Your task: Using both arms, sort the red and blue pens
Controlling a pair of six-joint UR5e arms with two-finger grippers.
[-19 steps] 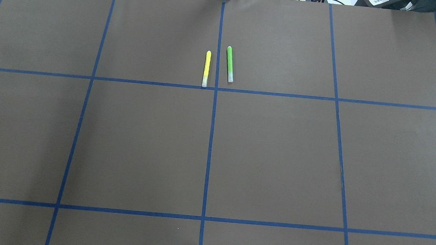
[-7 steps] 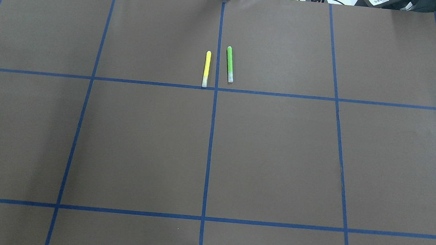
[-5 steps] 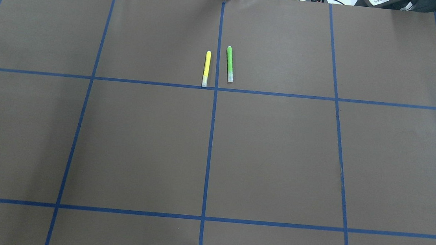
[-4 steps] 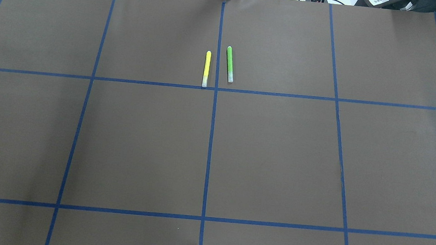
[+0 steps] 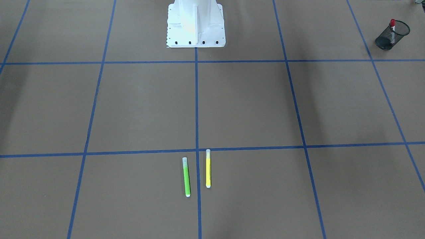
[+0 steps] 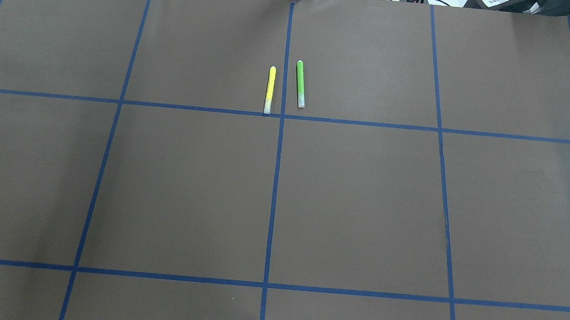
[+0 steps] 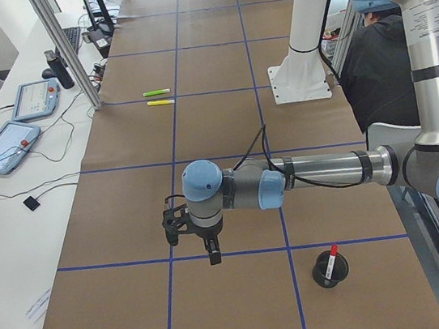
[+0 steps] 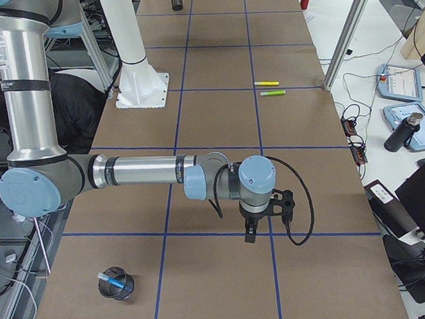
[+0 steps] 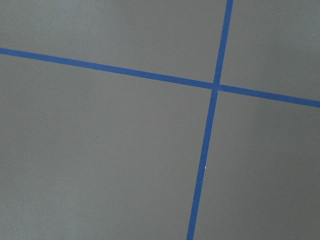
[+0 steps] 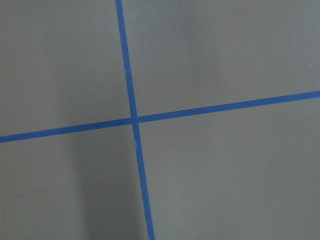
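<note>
The red pen (image 5: 392, 24) stands upright in a black mesh cup (image 5: 385, 42) at the table's left end, also seen as the red pen (image 7: 333, 253) in its cup (image 7: 330, 272). The blue pen (image 8: 110, 277) lies tilted in another black mesh cup (image 8: 119, 286) at the table's right end. My left gripper (image 7: 213, 255) hangs over a tape line, apart from the red pen's cup. My right gripper (image 8: 249, 235) hangs over the table some way from the blue pen's cup. Both grippers are open. Both wrist views show only bare mat and tape.
A yellow pen (image 6: 270, 89) and a green pen (image 6: 300, 84) lie side by side near the far middle of the brown mat. The white pedestal (image 5: 196, 23) stands at the near middle edge. A person in dark clothes (image 7: 373, 61) sits behind the robot.
</note>
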